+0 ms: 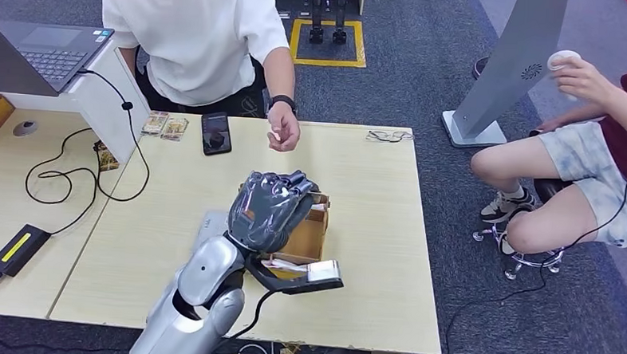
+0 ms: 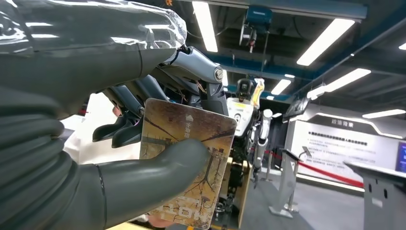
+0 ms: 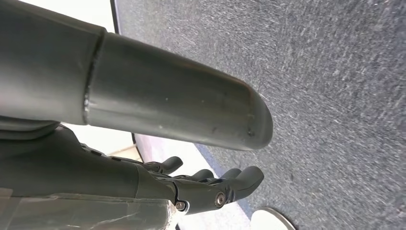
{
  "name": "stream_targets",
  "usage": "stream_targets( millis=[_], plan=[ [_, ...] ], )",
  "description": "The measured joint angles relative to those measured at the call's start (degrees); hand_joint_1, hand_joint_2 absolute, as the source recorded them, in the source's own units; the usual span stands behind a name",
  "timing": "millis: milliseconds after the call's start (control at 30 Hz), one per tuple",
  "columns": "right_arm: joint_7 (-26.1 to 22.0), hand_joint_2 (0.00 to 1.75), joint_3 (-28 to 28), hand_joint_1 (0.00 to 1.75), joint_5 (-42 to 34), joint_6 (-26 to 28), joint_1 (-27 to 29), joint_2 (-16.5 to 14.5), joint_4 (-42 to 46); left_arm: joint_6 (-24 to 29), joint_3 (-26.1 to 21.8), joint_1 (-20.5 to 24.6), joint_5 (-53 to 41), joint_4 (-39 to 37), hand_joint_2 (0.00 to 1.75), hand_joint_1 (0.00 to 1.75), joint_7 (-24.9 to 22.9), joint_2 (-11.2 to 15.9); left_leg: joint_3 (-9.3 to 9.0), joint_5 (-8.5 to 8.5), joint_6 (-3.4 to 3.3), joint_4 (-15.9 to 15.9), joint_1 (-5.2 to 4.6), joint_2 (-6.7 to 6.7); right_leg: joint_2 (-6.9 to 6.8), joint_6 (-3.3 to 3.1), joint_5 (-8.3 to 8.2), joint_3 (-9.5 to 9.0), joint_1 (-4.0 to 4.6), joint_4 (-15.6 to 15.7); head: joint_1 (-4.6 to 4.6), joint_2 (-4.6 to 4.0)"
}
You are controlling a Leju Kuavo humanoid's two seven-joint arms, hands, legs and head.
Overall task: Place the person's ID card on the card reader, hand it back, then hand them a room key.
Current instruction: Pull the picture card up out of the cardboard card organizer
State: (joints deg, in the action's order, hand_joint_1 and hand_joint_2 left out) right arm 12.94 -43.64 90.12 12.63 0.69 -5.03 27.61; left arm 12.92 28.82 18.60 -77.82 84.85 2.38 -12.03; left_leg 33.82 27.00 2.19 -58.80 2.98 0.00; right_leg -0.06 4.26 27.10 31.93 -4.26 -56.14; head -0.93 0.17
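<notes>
From high on the body we look down at the pale wooden tabletop point(image 1: 356, 227); both wrist cameras sit close behind their hands — the left faces outward across the hall, the right faces grey carpet point(image 3: 335, 72).

From the head view, our left hand point(image 1: 270, 209) hides the room key point(image 2: 186, 163) it pinches and covers part of the wooden box point(image 1: 307, 239) at its four o'clock.
</notes>
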Motion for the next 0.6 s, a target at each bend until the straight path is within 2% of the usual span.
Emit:
stream_targets(
  millis=[133, 400, 600],
  plan=[
    [-0.1, 0.0, 0.8, 0.0, 0.0, 0.0, -0.8, 0.0, -0.6, -1.0, -1.4, 3.9, 0.5, -0.4, 1.75, 1.75, -0.6, -0.7, 0.0, -0.04, -0.04, 0.0, 0.0, 0.0, 0.0, 0.0, -0.04, 0.0, 0.0, 0.0, -0.01, 0.0],
    [-0.3, 0.0, 1.9, 0.0, 0.0, 0.0, -2.2, 0.0, -2.5, -1.5, -4.7, 11.4, -2.3, -4.9, 1.75, 1.75, -6.0, -2.5, 0.0, -0.06, -0.04, 0.0, 0.0, 0.0, 0.01, 0.0, -0.05, 0.0, 0.0, 0.0, -0.01, 0.0],
    [-0.3, 0.0, 2.2, 0.0, 0.0, 0.1, -2.5, 0.0, -3.9, -1.7, -7.9, 14.7, -3.8, -8.9, 1.75, 1.75, -8.9, -3.6, 0.0, -0.05, -0.04, 0.0, 0.0, 0.0, 0.01, 0.0, -0.05, 0.01, 0.0, 0.0, -0.01, 0.0]
  ],
)
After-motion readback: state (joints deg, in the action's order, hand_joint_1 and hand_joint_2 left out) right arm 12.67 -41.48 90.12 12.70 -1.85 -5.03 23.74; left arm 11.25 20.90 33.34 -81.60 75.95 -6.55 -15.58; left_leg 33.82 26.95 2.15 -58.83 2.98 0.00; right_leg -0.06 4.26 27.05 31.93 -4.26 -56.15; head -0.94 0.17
